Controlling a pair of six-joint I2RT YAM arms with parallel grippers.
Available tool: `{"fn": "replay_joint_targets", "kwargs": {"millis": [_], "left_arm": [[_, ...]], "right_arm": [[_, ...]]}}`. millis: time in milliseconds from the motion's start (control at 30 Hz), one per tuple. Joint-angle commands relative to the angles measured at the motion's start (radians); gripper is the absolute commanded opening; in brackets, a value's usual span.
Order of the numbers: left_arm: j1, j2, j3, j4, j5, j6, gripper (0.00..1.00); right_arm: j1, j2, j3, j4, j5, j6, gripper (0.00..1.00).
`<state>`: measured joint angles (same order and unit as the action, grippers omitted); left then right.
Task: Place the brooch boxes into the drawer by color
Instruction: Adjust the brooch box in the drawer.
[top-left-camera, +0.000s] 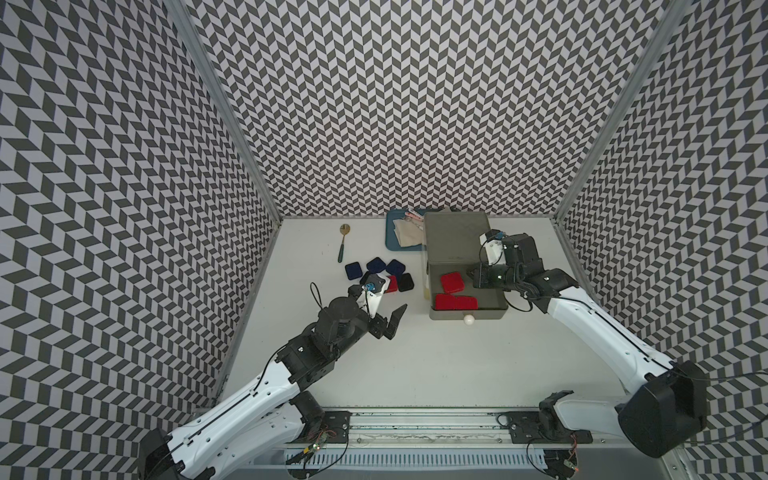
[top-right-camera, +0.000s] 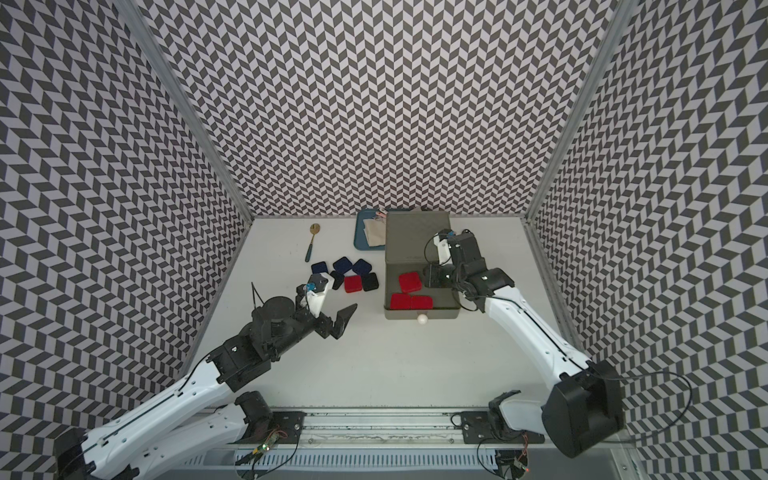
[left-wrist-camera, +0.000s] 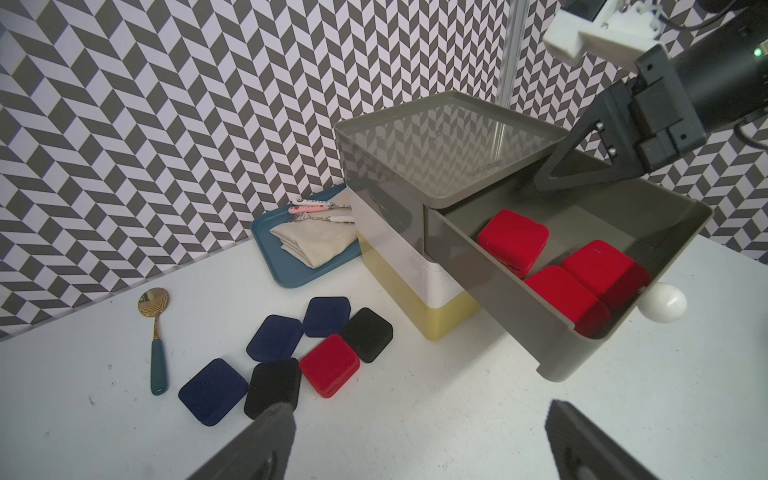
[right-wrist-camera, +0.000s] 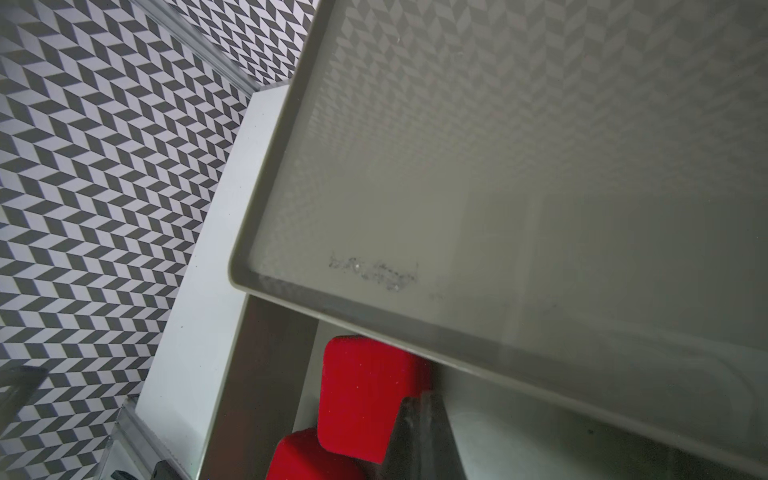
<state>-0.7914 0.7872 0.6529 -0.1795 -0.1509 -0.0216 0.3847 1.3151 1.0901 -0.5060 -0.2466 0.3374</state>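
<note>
**Status.** The drawer chest (top-left-camera: 455, 237) stands at the back of the desk (top-left-camera: 374, 374). Its grey top drawer (top-left-camera: 467, 316) is pulled out, and the white and yellow tiers below are shut. Three red boxes (left-wrist-camera: 513, 241) lie in the open drawer, two side by side against the front wall and one behind them.

**Pincers.** The right pincer (right-wrist-camera: 419, 403) has its jaws together and holds nothing. It sits low in the drawer just beside the rear red box; contact cannot be confirmed. The left pincer (left-wrist-camera: 419, 409) is spread wide and empty, and hovers over the desk near the loose group.

**Loose group.** One red box (left-wrist-camera: 330, 365), two black boxes (left-wrist-camera: 367, 334) and three navy boxes (left-wrist-camera: 275, 337) are packed closely on the desk.

**Assessment.** The red sort appears to be one short.
- The last red box is hemmed in by both black boxes, with only the side facing the left pincer free.
- A descent from above should seat the fingers on red alone, or first nudge the box clear of its neighbours.
- The right pincer ought to leave the drawer before delivery.
- The bare half of the drawer offers room for the box.

**Markings.** A scuffed mark (right-wrist-camera: 374, 272) on the chest top is illegible. No box shows a label. The cutlery (left-wrist-camera: 316, 205) on the blue tray (left-wrist-camera: 286, 270) has patterned handles but no readable text.
</note>
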Motion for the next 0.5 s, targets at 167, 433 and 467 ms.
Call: {"fn": "replay_joint_targets", "kwargs": {"millis": [167,433,467], "left_arm": [[0.007,-0.005,-0.007,0.028,0.013,-0.009,1.00],[0.009,-0.012,-0.005,0.028,0.011,-0.007,1.00],[0.010,-0.014,-0.005,0.028,0.011,-0.007,1.00]], "right_arm": [[0.006,0.058,0.017,0.017,0.023,-0.023,0.00],[0.058,0.098,0.031,0.022,0.025,-0.006,0.00],[0.065,0.104,0.032,0.023,0.026,-0.005,0.00]]}}
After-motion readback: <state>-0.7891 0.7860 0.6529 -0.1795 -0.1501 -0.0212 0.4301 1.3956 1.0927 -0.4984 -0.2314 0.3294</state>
